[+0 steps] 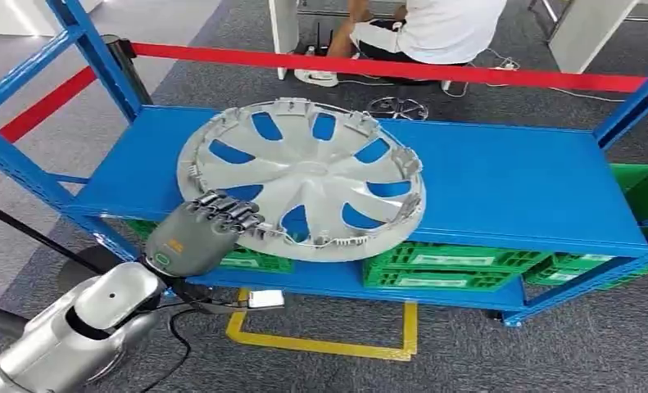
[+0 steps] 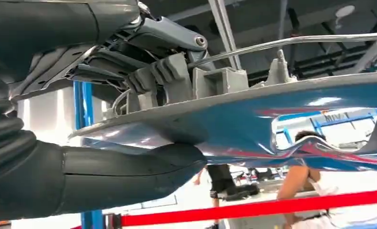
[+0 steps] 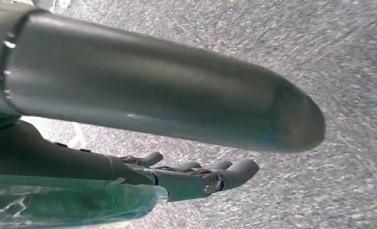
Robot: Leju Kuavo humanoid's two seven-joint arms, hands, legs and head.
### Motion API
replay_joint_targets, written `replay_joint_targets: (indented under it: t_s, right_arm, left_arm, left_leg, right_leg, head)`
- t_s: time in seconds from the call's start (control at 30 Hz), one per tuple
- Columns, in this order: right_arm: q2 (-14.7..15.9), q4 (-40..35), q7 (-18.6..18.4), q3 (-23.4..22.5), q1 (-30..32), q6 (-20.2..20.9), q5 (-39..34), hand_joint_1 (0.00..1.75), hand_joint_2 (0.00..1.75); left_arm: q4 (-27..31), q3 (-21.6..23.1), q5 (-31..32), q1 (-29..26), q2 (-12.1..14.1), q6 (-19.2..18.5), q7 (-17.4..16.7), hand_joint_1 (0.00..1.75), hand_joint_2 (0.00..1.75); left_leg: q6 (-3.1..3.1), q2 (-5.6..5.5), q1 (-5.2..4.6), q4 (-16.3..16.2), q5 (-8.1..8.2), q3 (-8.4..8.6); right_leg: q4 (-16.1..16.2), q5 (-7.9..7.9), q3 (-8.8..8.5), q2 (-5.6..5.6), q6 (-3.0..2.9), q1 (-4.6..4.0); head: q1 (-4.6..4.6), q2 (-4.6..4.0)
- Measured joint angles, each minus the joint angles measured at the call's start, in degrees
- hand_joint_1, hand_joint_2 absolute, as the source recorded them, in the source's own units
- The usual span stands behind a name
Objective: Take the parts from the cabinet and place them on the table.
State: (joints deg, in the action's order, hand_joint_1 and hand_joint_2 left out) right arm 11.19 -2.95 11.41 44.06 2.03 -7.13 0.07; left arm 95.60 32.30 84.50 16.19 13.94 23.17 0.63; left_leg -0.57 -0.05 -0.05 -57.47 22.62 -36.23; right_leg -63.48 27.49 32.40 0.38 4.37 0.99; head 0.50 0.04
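Nearest, left hand [image 1: 199, 236] pinching the near-left rim of the silver wheel cover [image 1: 304, 176], fingers over, thumb under. Beyond, cover held up above the blue shelf [image 1: 500, 180], stretching away and right. Right hand [image 3: 191, 174] hanging loosely spread over carpet, holding nothing

You had the silver hubcap [image 1: 304, 176] inner-side up, mid-frame, overhanging the blue shelf's [image 1: 500, 184] front edge.
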Motion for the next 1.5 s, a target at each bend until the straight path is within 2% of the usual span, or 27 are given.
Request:
replay_joint_targets:
  t_s: [0.03,0.17,0.2,0.23,0.3,0.33,0.37,0.43,0.5,0.53,0.57,0.63,0.7,0.73,0.8,0.83,0.87,0.93,1.0,1.07,1.13,1.2,1.23,1.3,1.37,1.43,1.5]
  right_arm:
    - [-0.02,-0.13,-0.02,0.11,-0.23,-0.04,0.02,0.0,0.0]
    - [-0.04,-0.17,-0.11,0.15,-0.12,-0.07,0.13,0.0,0.0]
    - [-0.04,-0.17,-0.18,0.17,-0.17,-0.02,0.13,0.0,0.0]
    - [-0.04,-0.17,-0.26,0.2,-0.3,0.02,0.13,0.0,0.0]
    - [-0.04,-0.15,-0.37,0.22,-0.27,0.33,0.0,0.0,0.0]
    - [-0.04,-0.17,-0.48,0.24,-0.24,0.48,-0.07,0.0,0.0]
    - [-0.04,-0.17,-0.52,0.26,-0.2,0.61,-0.13,0.0,0.0]
    - [-0.04,-0.15,-0.59,0.28,-0.2,0.77,-0.28,0.0,0.0]
    - [-0.04,-0.15,-0.59,0.28,-0.18,0.79,-0.33,0.0,0.0]
    - [-0.04,-0.17,-0.59,0.31,-0.15,0.79,-0.33,0.0,0.0]
    - [-0.04,-0.17,-0.59,0.31,-0.11,0.79,-0.33,0.0,0.0]
    - [-0.04,-0.17,-0.61,0.31,0.01,0.79,-0.35,0.0,0.0]
    - [-0.04,-0.17,-0.61,0.31,0.28,0.81,-0.35,0.0,0.0]
    - [-0.04,-0.17,-0.61,0.35,0.45,0.88,-0.35,0.0,0.0]
    - [-0.04,-0.17,-0.7,0.37,0.37,0.87,-0.35,0.0,0.0]
    - [-0.04,-0.17,-0.7,0.37,0.29,0.87,-0.35,0.0,0.0]
    - [-0.04,-0.17,-0.7,0.37,0.27,0.87,-0.35,0.0,0.0]
    - [-0.07,-0.2,-0.7,0.39,0.2,0.87,-0.35,0.0,0.0]
    - [-0.04,-0.2,-0.7,0.39,0.06,0.87,-0.35,0.0,0.0]
    - [-0.04,-0.2,-0.7,0.39,-0.24,0.81,-0.35,0.0,0.0]
    - [-0.04,-0.2,-0.68,0.39,-0.28,0.83,-0.35,0.0,0.0]
    - [-0.09,-0.2,-0.77,0.39,-0.06,0.83,-0.35,0.0,0.0]
    - [-0.09,-0.2,-0.74,0.39,-0.22,0.83,-0.35,0.0,0.0]
    - [-0.07,-0.2,-0.77,0.39,-0.32,0.83,-0.35,0.0,0.0]
    - [-0.09,-0.2,-0.77,0.39,-0.29,0.83,-0.35,0.0,0.0]
    - [-0.09,-0.2,-0.74,0.39,-0.29,0.83,-0.35,0.0,0.0]
    - [-0.09,-0.22,-0.77,0.39,-0.32,0.83,-0.35,0.0,0.0]
  left_arm:
    - [0.02,-0.02,-0.04,-0.01,0.04,-0.04,-0.09,1.75,1.75]
    - [0.07,0.0,-0.11,-0.23,0.17,-0.15,-0.15,1.75,1.75]
    - [0.11,-0.04,-0.2,-0.35,0.26,-0.17,-0.17,1.75,1.75]
    - [0.11,-0.04,-0.33,-0.34,0.26,-0.24,-0.17,1.75,1.75]
    - [0.11,-0.07,-0.55,-0.39,0.28,-0.35,-0.17,1.75,1.75]
    - [0.11,-0.07,-0.63,-0.49,0.28,-0.5,-0.17,1.75,1.75]
    - [0.11,-0.07,-0.66,-0.58,0.28,-0.59,-0.17,1.75,1.75]
    - [0.11,-0.07,-0.7,-0.6,0.28,-0.7,-0.17,1.75,1.75]
    - [0.11,-0.09,-0.7,-0.57,0.28,-0.76,-0.17,1.75,1.75]
    - [0.11,-0.18,-0.7,-0.52,0.35,-0.76,-0.17,1.75,1.75]
    - [0.15,-0.24,-0.7,-0.47,0.35,-0.76,-0.17,1.75,1.75]
    - [0.13,-0.24,-0.7,-0.6,0.39,-0.79,-0.17,1.75,1.75]
    - [0.13,-0.24,-0.7,-0.59,0.44,-0.81,-0.17,1.75,1.75]
    - [0.13,-0.24,-0.7,-0.6,0.39,-0.81,-0.17,1.75,1.75]
    - [0.13,-0.24,-0.7,-0.61,0.42,-0.81,-0.17,1.75,1.75]
    - [0.13,-0.24,-0.7,-0.65,0.42,-0.81,-0.17,1.75,1.75]
    - [0.11,-0.24,-0.7,-0.7,0.42,-0.81,-0.17,1.75,1.75]
    - [0.11,-0.24,-0.7,-0.75,0.42,-0.81,-0.17,1.75,1.75]
    - [0.11,-0.22,-0.7,-0.79,0.42,-0.81,-0.17,1.75,1.75]
    - [0.13,-0.28,-0.7,-0.77,0.46,-0.81,-0.17,1.75,1.75]
    - [0.13,-0.28,-0.7,-0.79,0.44,-0.83,-0.2,1.75,1.75]
    - [0.11,-0.28,-0.7,-0.84,0.52,-0.83,-0.2,1.75,1.75]
    - [0.13,-0.31,-0.72,-0.84,0.55,-0.83,-0.2,1.75,1.75]
    - [0.13,-0.31,-0.72,-0.85,0.55,-0.83,-0.2,1.75,1.75]
    - [0.13,-0.31,-0.72,-0.91,0.55,-0.83,-0.2,1.75,1.75]
    - [0.13,-0.28,-0.72,-0.96,0.55,-0.83,-0.2,1.75,1.75]
    - [0.13,-0.31,-0.72,-0.93,0.52,-0.83,-0.2,1.75,1.75]
  left_leg:
    - [0.39,-0.02,-0.33,-0.12,-0.4,-0.41]
    - [1.43,-0.08,-0.21,-0.02,-2.14,-0.72]
    - [1.82,-0.16,-0.11,-0.46,-0.88,-1.27]
    - [2.17,-0.1,-0.14,-2.33,2.19,-1.98]
    - [2.53,-0.06,0.01,-10.41,9.11,-4.07]
    - [2.55,-0.06,0.01,-14.69,11.24,-4.86]
    - [2.54,-0.06,0.01,-17.42,11.32,-4.97]
    - [2.27,-0.07,0.0,-16.22,7.51,-2.45]
    - [1.77,-0.07,-0.02,-8.12,4.98,3.84]
    - [1.54,-0.08,-0.06,-2.53,6.4,8.24]
    - [1.39,-0.14,-0.19,1.85,7.78,10.5]
    - [1.0,-0.15,-0.45,1.9,7.31,9.36]
    - [0.0,0.06,-0.05,2.3,5.81,8.55]
    - [-0.49,0.13,-0.16,2.26,5.17,7.86]
    - [-0.91,0.15,-0.24,2.19,3.98,6.6]
    - [-0.98,0.16,-0.34,2.16,3.37,5.84]
    - [-0.99,0.17,-0.43,2.1,2.7,5.03]
    - [-0.9,0.16,-0.57,2.05,1.47,3.44]
    - [-0.59,0.09,-0.65,1.99,0.41,2.2]
    - [-0.01,0.06,-0.9,1.66,-0.35,1.56]
    - [0.56,0.14,-0.75,1.71,-1.44,1.3]
    - [1.26,-0.03,-0.78,1.63,-2.01,0.69]
    - [1.73,-0.07,-0.71,0.7,0.27,-0.06]
    - [2.46,-0.05,-0.37,-6.77,8.09,-2.05]
    - [2.78,-0.04,-0.21,-15.27,12.08,-3.86]
    - [2.93,-0.04,-0.06,-16.9,9.35,-2.55]
    - [2.79,-0.03,0.04,-10.32,4.72,2.65]
  right_leg:
    - [4.23,2.15,-3.21,0.11,-0.09,-0.22]
    - [4.41,0.99,-1.44,0.26,-2.23,-0.34]
    - [4.51,0.35,-1.26,-0.02,-2.87,-0.12]
    - [4.57,-0.18,-0.53,0.03,-3.36,-0.1]
    - [4.54,-1.57,1.19,-0.06,-3.62,-0.11]
    - [4.52,-2.25,2.09,-0.07,-3.63,-0.12]
    - [4.47,-2.93,2.98,-0.09,-3.58,-0.13]
    - [4.43,-4.18,4.68,-0.07,-3.33,-0.15]
    - [4.43,-5.41,5.89,0.03,-3.08,-0.15]
    - [4.36,-5.92,6.25,0.08,-2.77,-0.33]
    - [4.26,-6.45,6.56,0.09,-2.47,-0.46]
    - [5.2,-8.02,6.77,0.02,-1.76,-0.33]
    - [5.65,-8.52,7.28,0.08,-1.07,-0.08]
    - [4.2,-5.35,8.12,-0.07,-0.86,-0.13]
    - [-3.74,1.77,9.79,-0.07,-0.46,-0.14]
    - [-8.33,3.91,10.7,-0.06,-0.34,-0.17]
    - [-11.8,4.55,11.03,-0.06,-0.29,-0.19]
    - [-11.41,1.1,8.39,-0.07,-0.44,-0.19]
    - [-2.81,-1.9,1.54,-0.05,-0.82,-0.26]
    - [7.01,1.62,-5.13,0.06,-1.11,-0.55]
    - [6.74,1.3,-4.32,0.18,-1.63,-0.76]
    - [6.85,0.19,-2.81,-0.02,-2.85,-0.42]
    - [6.83,-0.37,-2.69,-0.25,-3.29,-0.39]
    - [6.8,-1.87,-0.83,-0.28,-3.97,-0.39]
    - [6.72,-3.2,1.01,-0.31,-3.91,-0.39]
    - [6.66,-4.58,2.78,-0.33,-3.76,-0.37]
    - [6.57,-5.92,4.44,-0.3,-3.53,-0.32]
  head:
    - [0.0,0.02]
    - [-0.19,0.02]
    - [-0.09,0.0]
    - [-0.5,0.02]
    - [-0.68,0.0]
    - [-0.68,0.02]
    - [-0.66,0.0]
    - [-0.68,0.0]
    - [-0.7,0.02]
    - [-0.72,0.0]
    - [-0.63,0.02]
    - [-0.72,0.0]
    - [-0.68,0.0]
    - [-0.44,0.02]
    - [-0.26,0.0]
    - [-0.26,0.02]
    - [-0.26,0.02]
    - [-0.26,0.02]
    - [-0.28,0.0]
    - [-0.33,0.0]
    - [-0.33,0.02]
    - [-0.35,0.0]
    - [-0.46,0.0]
    - [-0.74,0.0]
    - [-0.72,0.02]
    - [-0.72,0.02]
    - [-0.72,0.0]
